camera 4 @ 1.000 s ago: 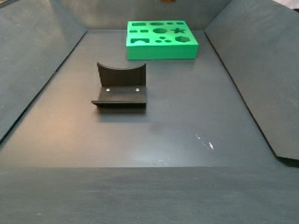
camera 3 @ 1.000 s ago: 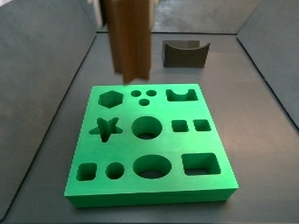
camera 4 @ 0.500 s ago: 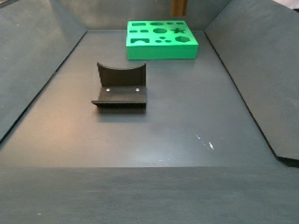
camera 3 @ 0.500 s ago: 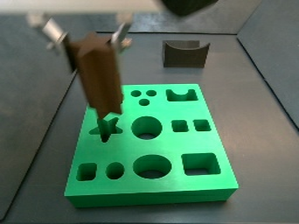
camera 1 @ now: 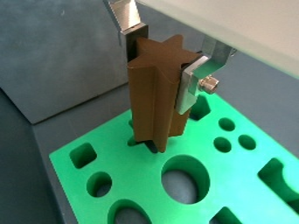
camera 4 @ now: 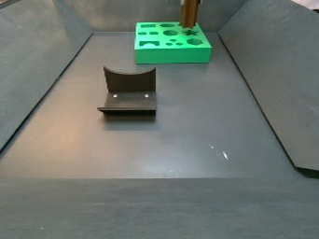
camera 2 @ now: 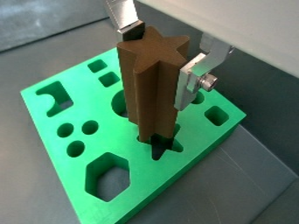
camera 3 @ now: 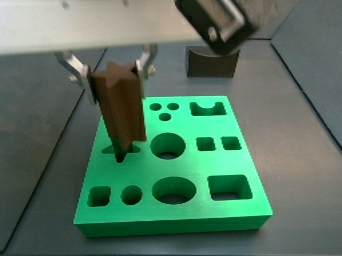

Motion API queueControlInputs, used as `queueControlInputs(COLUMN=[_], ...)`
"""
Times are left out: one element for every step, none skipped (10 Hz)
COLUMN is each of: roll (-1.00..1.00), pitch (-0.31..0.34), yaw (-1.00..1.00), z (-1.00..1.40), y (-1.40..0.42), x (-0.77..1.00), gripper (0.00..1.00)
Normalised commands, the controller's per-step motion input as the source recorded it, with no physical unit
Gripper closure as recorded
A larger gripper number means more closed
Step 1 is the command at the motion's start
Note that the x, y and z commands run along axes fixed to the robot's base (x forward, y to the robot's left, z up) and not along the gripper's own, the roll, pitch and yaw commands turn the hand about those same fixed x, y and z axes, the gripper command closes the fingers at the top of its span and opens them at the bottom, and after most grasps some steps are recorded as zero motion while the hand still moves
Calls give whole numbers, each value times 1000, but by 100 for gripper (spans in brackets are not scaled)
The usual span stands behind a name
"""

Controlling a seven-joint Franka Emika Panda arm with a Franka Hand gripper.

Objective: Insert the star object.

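My gripper (camera 3: 110,66) is shut on the star object (camera 3: 120,105), a tall dark-brown ridged prism, near its top. It shows from close in both wrist views (camera 1: 156,96) (camera 2: 146,87), with a silver finger on either side, gripper (camera 1: 163,63) (camera 2: 160,59). The prism stands nearly upright over the green board (camera 3: 201,165). Its lower end sits at the star-shaped hole (camera 3: 120,152) at the board's left side. Dark hole tips show round its foot (camera 2: 166,145). How deep it sits I cannot tell. In a side view the prism (camera 4: 189,13) rises above the far board (camera 4: 174,54).
The board (camera 1: 128,179) (camera 2: 198,140) has several other holes: hexagon, circles, squares, ovals. The fixture, dark grey with a curved notch, stands on the dark floor behind the board (camera 3: 211,62) and mid-floor in a side view (camera 4: 129,91). Grey walls enclose the floor.
The gripper has come down with the star object. It went from high above the board, to tilted over the star hole, to nearly upright with its foot at the hole.
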Motion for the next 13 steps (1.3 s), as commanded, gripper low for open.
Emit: queueControlInputs(roll=[0, 17, 117, 146, 179, 186, 33, 0, 7, 57, 97, 197, 191], pitch=[-67, -96, -86, -109, -164, -167, -69, 0, 76, 76, 64, 0, -14], yaw=[117, 149, 226, 369, 469, 509, 354, 177, 103, 157, 200, 257, 260], z=[-723, -520, -397, -346, -331, -306, -566, -783, -806, -789, -766, -797, -891], y=[-14, -9, 0, 0, -134, -246, -169, 0, 0, 0, 46, 43, 57], x=[0, -174, -266, -243, -323, -297, 60, 603, 729, 611, 440, 77, 0], gripper=[100, 100, 100, 100, 100, 100, 100, 100, 100, 100, 100, 100, 100])
